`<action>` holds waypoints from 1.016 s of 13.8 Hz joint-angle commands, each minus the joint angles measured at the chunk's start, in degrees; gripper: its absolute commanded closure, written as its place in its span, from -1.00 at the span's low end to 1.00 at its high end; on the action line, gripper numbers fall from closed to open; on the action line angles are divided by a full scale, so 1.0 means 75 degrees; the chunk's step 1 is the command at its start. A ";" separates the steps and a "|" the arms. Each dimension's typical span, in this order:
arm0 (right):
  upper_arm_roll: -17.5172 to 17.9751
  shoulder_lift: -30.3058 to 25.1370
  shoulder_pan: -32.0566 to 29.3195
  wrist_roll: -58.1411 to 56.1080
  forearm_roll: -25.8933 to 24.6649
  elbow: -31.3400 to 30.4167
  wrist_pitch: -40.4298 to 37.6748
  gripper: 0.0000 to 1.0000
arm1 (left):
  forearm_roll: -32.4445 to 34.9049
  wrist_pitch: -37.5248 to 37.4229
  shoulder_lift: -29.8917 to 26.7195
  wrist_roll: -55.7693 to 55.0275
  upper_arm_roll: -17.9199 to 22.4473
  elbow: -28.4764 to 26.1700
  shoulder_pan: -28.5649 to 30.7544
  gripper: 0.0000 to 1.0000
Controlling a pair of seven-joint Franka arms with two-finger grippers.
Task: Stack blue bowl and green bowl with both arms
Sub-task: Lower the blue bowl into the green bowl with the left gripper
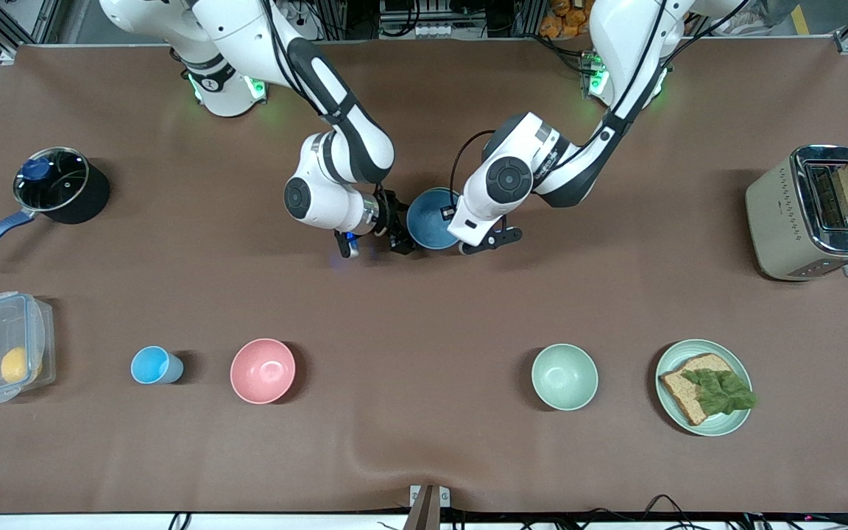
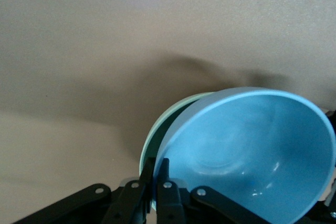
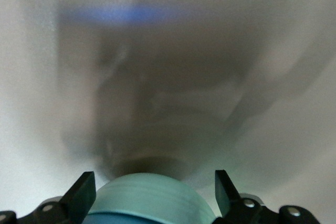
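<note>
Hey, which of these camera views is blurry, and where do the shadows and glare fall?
Front view: sharp, evenly lit, soft shadows beside the pot and toaster. Left wrist view: the blue bowl shows small glints inside and a dark shadow falls on the table. Right wrist view: out of focus, with smeared grey shadows above the green bowl and a blue glow.

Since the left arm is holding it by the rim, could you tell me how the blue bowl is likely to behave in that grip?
The blue bowl looks rigid and smooth, so it may slip or pivot in the left gripper, which is shut on one thin spot of its rim. It sits tilted in the green bowl, so it could rock once released.
</note>
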 commanded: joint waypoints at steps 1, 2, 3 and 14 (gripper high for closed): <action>0.0038 -0.0191 -0.0046 -0.0192 0.0213 -0.0128 -0.0034 -1.00 | -0.0082 -0.0112 -0.0002 -0.0170 0.0043 0.0067 -0.0053 1.00; 0.0039 -0.0202 -0.0046 -0.0192 0.0213 -0.0128 -0.0034 -1.00 | -0.0082 -0.0158 -0.0013 -0.0170 0.0043 0.0067 -0.0053 1.00; 0.0039 -0.0214 -0.0046 -0.0181 0.0213 -0.0128 -0.0034 -1.00 | -0.0082 -0.0286 -0.0036 -0.0193 0.0043 0.0079 -0.0030 1.00; 0.0004 -0.0355 -0.0209 -0.0169 0.0167 -0.0233 -0.0186 -1.00 | 0.0290 -0.2793 -0.0470 -0.0557 0.0172 0.1951 0.1104 -1.00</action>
